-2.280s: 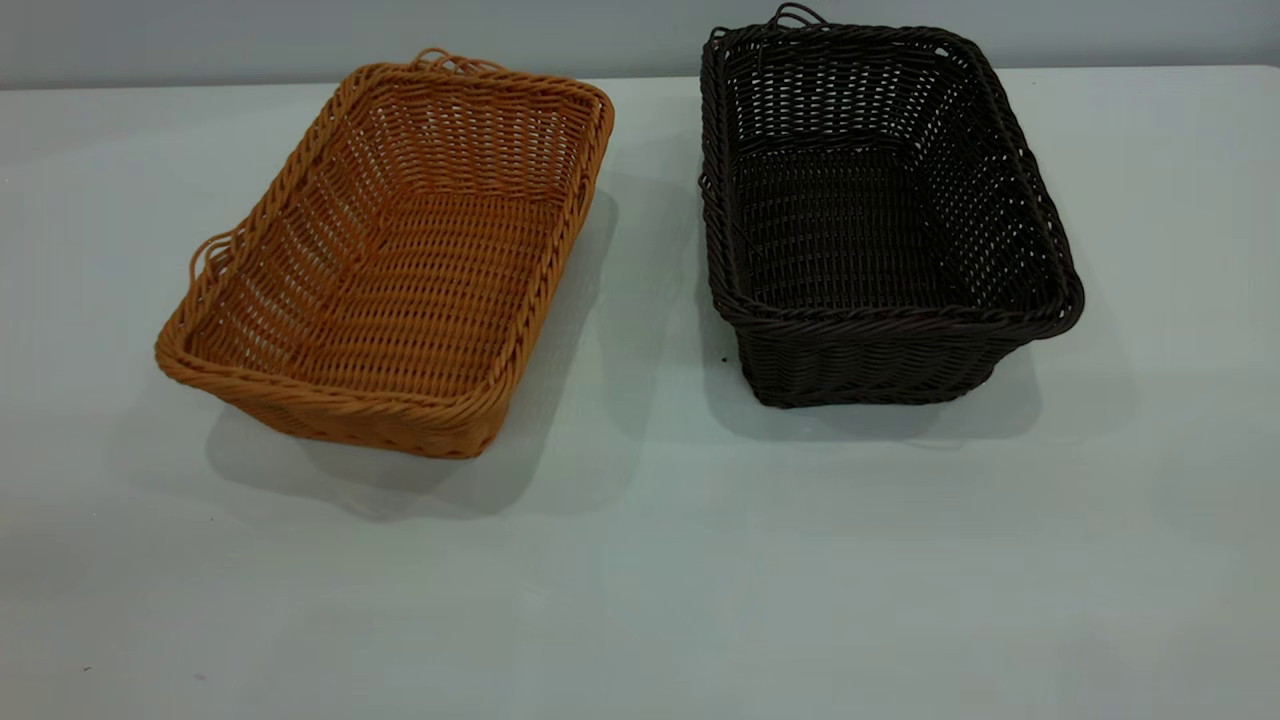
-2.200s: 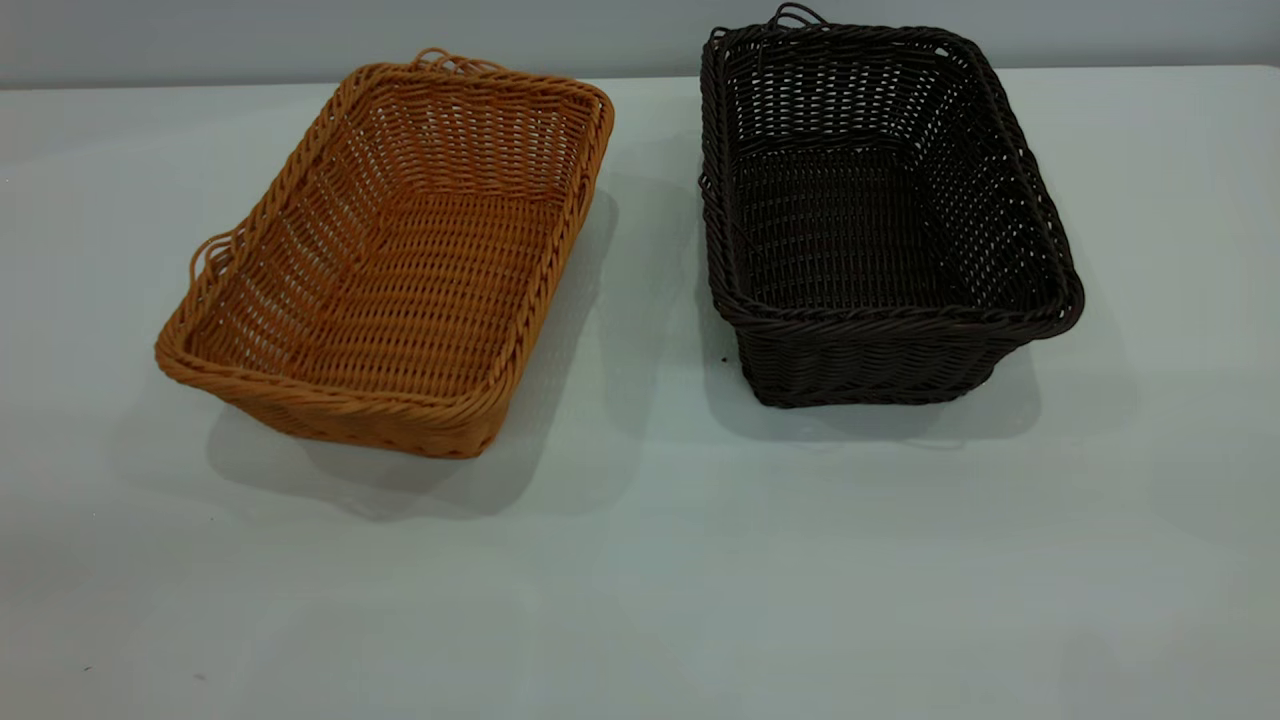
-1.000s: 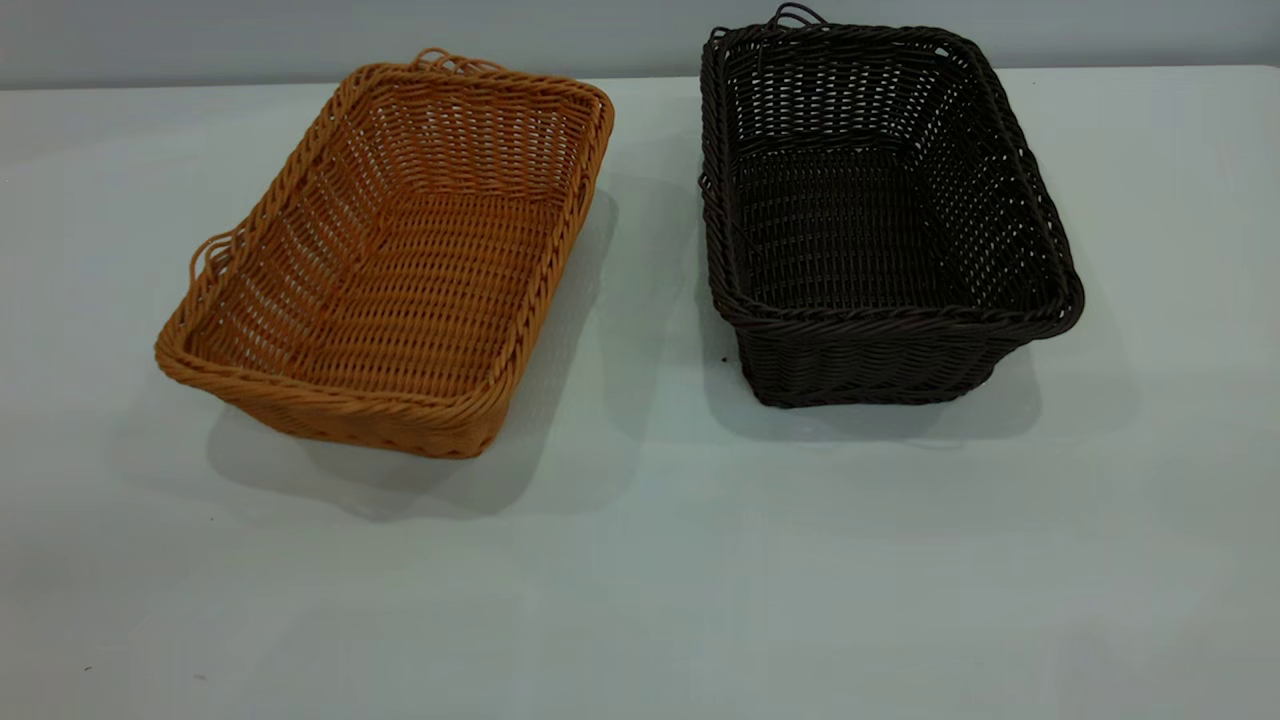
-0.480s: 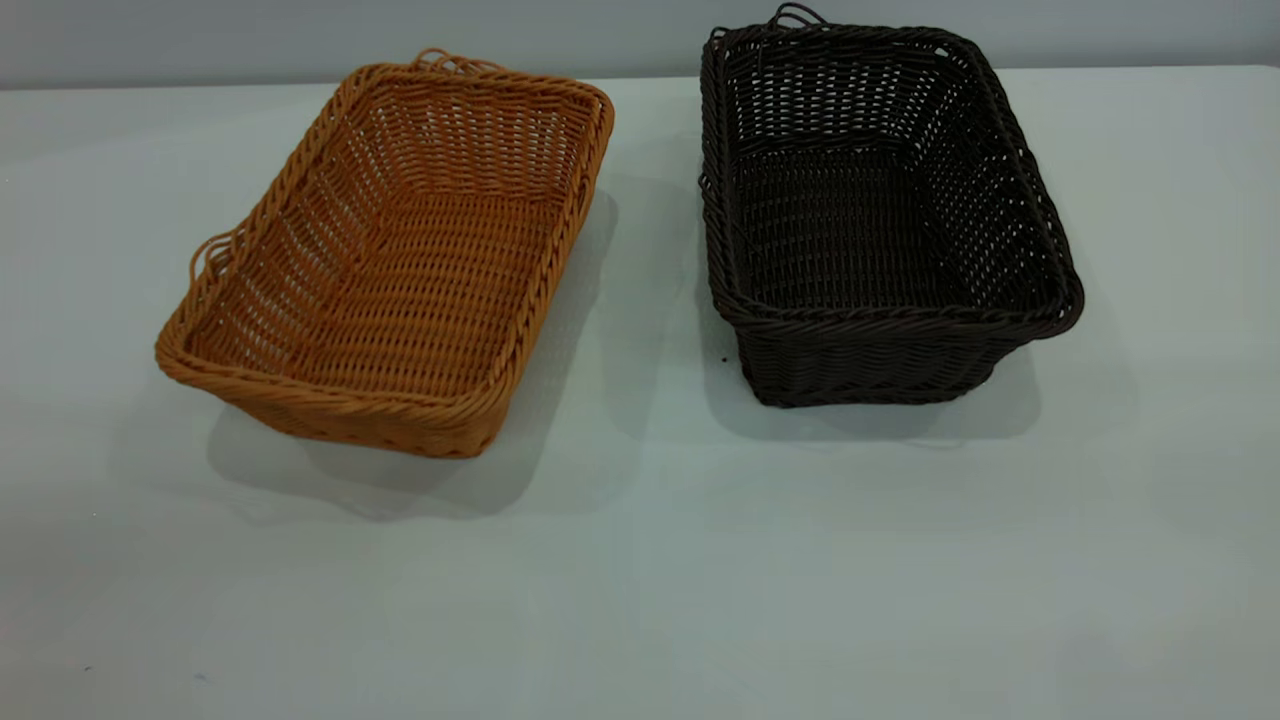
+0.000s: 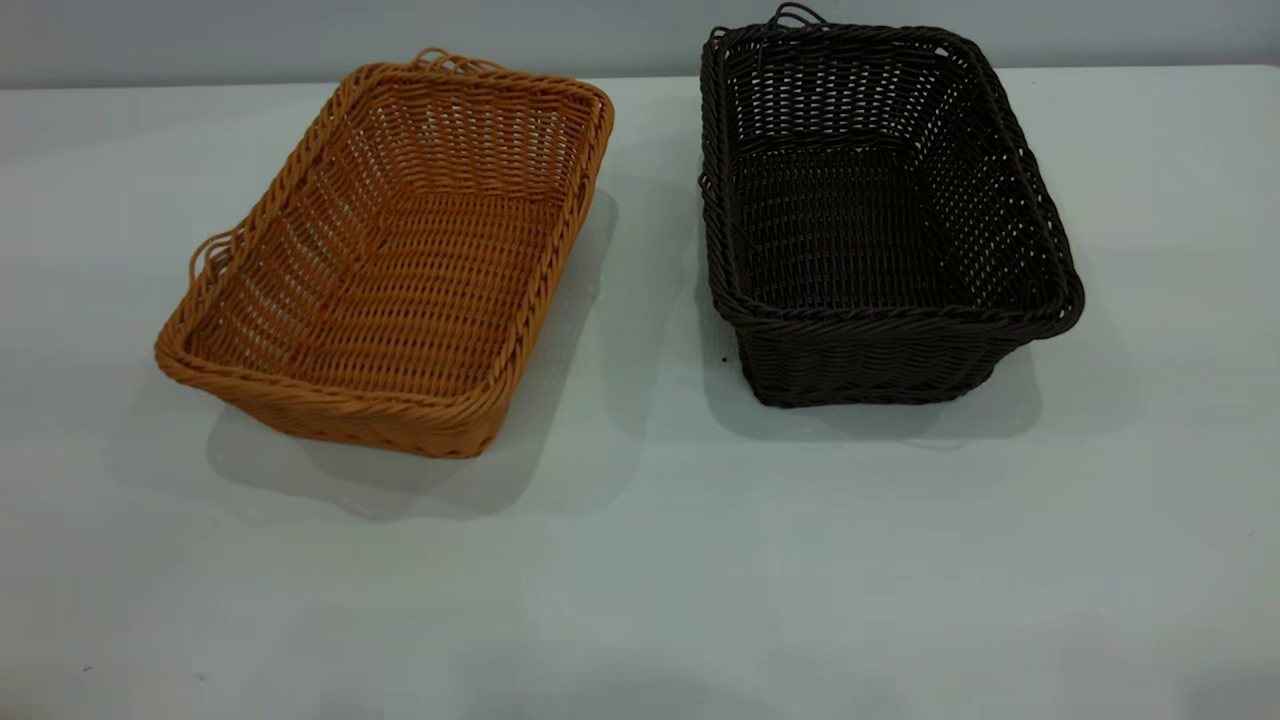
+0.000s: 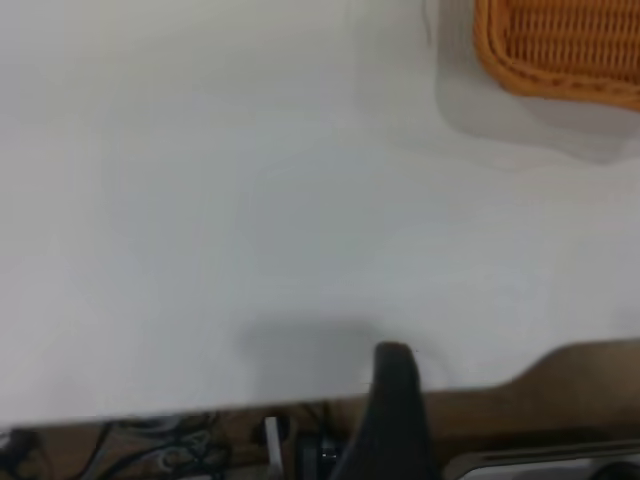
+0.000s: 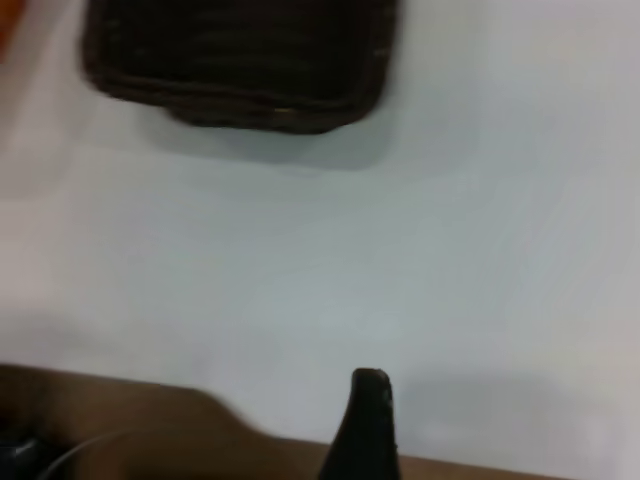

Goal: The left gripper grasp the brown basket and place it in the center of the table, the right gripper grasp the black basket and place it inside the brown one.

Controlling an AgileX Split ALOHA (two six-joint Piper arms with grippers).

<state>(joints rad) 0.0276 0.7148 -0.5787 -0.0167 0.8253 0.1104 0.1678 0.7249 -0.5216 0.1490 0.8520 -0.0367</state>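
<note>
The orange-brown woven basket stands on the left half of the pale table; its corner shows in the left wrist view. The black woven basket stands upright on the right half, apart from the brown one, and also shows in the right wrist view. Both baskets are empty. Neither gripper shows in the exterior view. My left gripper and my right gripper each show only a black tip over the table's near edge, far from the baskets.
The table's front edge and a brown floor with cables lie under both wrists. A grey wall runs behind the table's far edge. A gap of bare table separates the two baskets.
Both baskets stay where they were. Faint shadows have spread onto the table's near edge in the exterior view.
</note>
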